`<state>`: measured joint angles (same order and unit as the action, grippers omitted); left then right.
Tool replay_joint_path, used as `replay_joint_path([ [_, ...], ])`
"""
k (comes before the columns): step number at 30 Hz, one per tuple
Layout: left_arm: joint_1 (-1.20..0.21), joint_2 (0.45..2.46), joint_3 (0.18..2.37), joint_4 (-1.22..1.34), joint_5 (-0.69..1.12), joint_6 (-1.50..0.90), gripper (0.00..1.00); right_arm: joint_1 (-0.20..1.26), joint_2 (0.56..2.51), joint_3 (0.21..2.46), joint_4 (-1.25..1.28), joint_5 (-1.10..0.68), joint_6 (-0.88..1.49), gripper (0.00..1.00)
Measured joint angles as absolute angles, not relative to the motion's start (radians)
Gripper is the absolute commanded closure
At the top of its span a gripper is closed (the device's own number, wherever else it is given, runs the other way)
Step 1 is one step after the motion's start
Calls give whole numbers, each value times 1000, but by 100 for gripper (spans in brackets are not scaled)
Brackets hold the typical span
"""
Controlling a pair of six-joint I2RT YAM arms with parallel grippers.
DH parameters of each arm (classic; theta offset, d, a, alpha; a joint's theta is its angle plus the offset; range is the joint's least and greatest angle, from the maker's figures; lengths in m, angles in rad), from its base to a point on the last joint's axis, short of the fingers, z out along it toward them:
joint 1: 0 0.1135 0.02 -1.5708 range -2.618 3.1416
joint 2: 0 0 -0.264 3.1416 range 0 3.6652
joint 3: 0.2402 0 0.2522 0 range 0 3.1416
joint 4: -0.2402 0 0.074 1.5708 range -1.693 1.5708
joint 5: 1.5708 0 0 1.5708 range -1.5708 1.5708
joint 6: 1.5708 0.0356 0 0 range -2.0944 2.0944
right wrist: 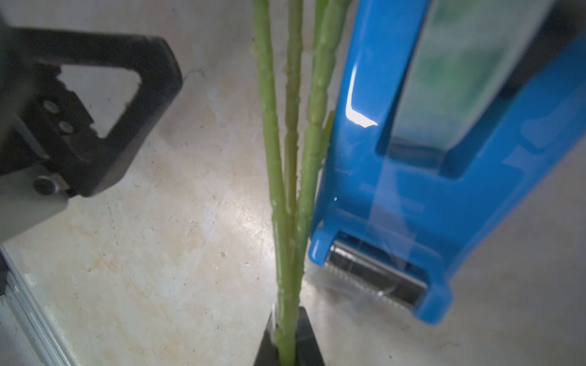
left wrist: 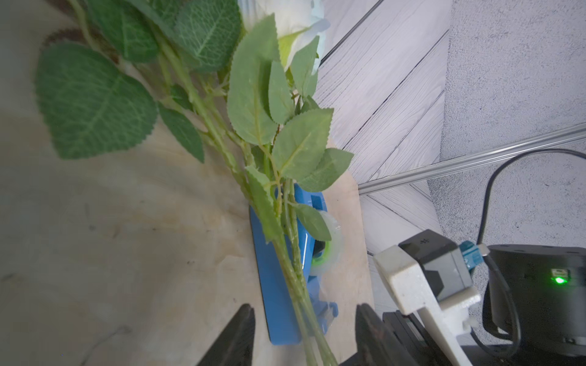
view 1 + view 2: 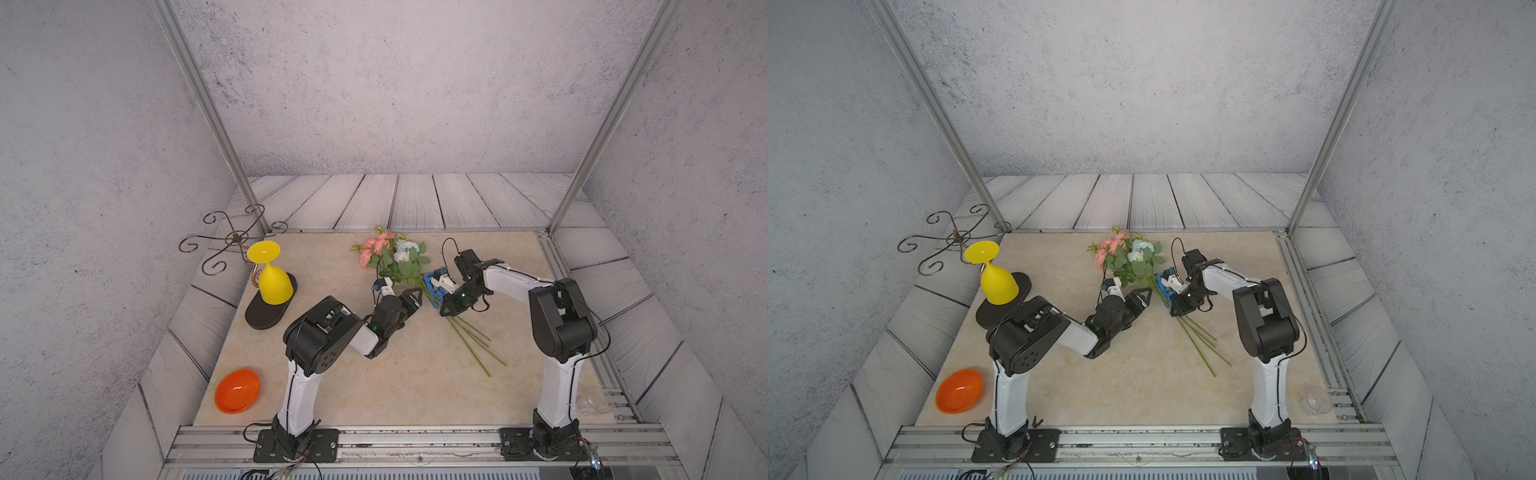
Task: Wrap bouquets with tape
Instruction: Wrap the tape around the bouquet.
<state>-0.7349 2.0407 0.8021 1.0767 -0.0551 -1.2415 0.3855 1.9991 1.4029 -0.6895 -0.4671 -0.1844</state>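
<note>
The bouquets [image 3: 395,257] lie on the table as one bunch, with pink and pale blooms at the back and long green stems [image 3: 473,336] running toward the front right. The tape [image 3: 430,286] sits in its blue dispenser [image 1: 444,158] right beside the stems, and a clear strip reaches its cutter. My right gripper [image 1: 287,332] is shut on the stems [image 1: 285,190] just in front of the dispenser. My left gripper [image 2: 304,336] is open. The stems [image 2: 298,285] lie beyond the tips of its two dark fingers and touch neither. In both top views the two grippers [image 3: 415,297] [image 3: 1177,309] face each other across the stems.
A yellow goblet [image 3: 272,278] stands upside down on a dark oval board at the back left, beside a metal scroll stand [image 3: 232,241]. An orange bowl [image 3: 237,390] sits at the front left. A clear glass cup [image 3: 592,403] stands by the right arm's base.
</note>
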Motion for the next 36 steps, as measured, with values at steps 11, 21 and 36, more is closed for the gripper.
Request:
replay_joint_path([
  [11,-739,2054,926,936,-40,-1235,33,422,2004,1499,-715,-482,-181,100],
  [21,-722,2077,944,890,-60,-1261,38,428,2004,1457,-705,-513,-184,100],
  [36,-716,2078,959,855,-62,-1307,100,473,2005,1441,-694,-541,-183,100],
])
